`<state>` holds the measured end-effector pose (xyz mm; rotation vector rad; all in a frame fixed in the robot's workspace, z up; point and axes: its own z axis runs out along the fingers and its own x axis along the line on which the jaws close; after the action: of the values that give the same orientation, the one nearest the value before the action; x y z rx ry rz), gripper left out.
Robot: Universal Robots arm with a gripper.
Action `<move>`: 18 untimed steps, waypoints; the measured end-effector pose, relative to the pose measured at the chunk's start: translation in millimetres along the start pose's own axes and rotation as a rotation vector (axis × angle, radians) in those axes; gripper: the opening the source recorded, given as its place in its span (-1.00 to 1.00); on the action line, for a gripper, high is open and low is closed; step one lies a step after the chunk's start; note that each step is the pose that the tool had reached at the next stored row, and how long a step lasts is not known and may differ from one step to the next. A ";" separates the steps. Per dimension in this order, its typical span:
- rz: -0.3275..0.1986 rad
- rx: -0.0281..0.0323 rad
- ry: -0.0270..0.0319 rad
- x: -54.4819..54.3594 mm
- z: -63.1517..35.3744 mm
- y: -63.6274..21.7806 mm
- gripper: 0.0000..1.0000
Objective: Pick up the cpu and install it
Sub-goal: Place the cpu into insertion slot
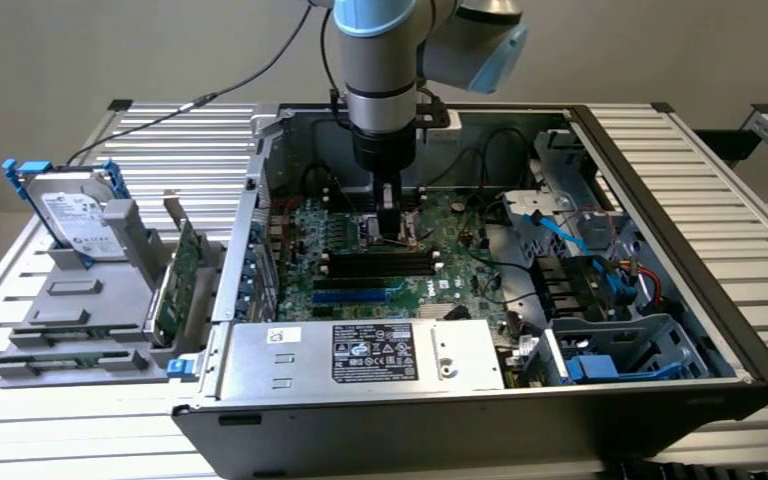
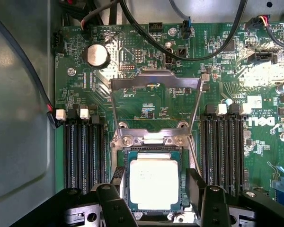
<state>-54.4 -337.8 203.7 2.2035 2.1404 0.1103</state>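
Note:
The cpu (image 2: pixel 154 183), a flat square chip with a dull silver top, lies flat in the motherboard socket (image 2: pixel 154 215). The socket's metal retention frame (image 2: pixel 155 82) is swung back, leaving the chip uncovered. My gripper (image 2: pixel 156 189) hangs low over the socket and is open, with one black finger (image 2: pixel 119 177) on one side of the chip and the other finger (image 2: pixel 195 182) on the opposite side. In the exterior view the gripper (image 1: pixel 394 228) reaches straight down into the open computer case (image 1: pixel 651 180), over the middle of the green board.
Black memory slots (image 2: pixel 83 151) (image 2: pixel 225 151) run along both sides of the socket. Cables (image 2: pixel 180 47) arc over the board near a coin battery (image 2: pixel 97 55). At the exterior view's left, outside the case, a hard drive (image 1: pixel 75 215) and a green card (image 1: pixel 177 280) stand in a grey holder.

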 end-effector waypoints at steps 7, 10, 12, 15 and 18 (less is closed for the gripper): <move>0.000 0.0001 0.0000 0.1 -13.4 1.3 0.25; 0.000 0.0001 -0.0001 0.1 -19.4 1.9 0.25; 0.000 0.0000 0.0000 0.1 -23.3 2.3 0.25; 0.000 0.0007 0.0000 0.2 -31.3 3.1 0.25; 0.000 0.0026 -0.0001 0.2 -40.1 4.0 0.25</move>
<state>-54.3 -337.8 244.0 2.2049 2.1417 0.1075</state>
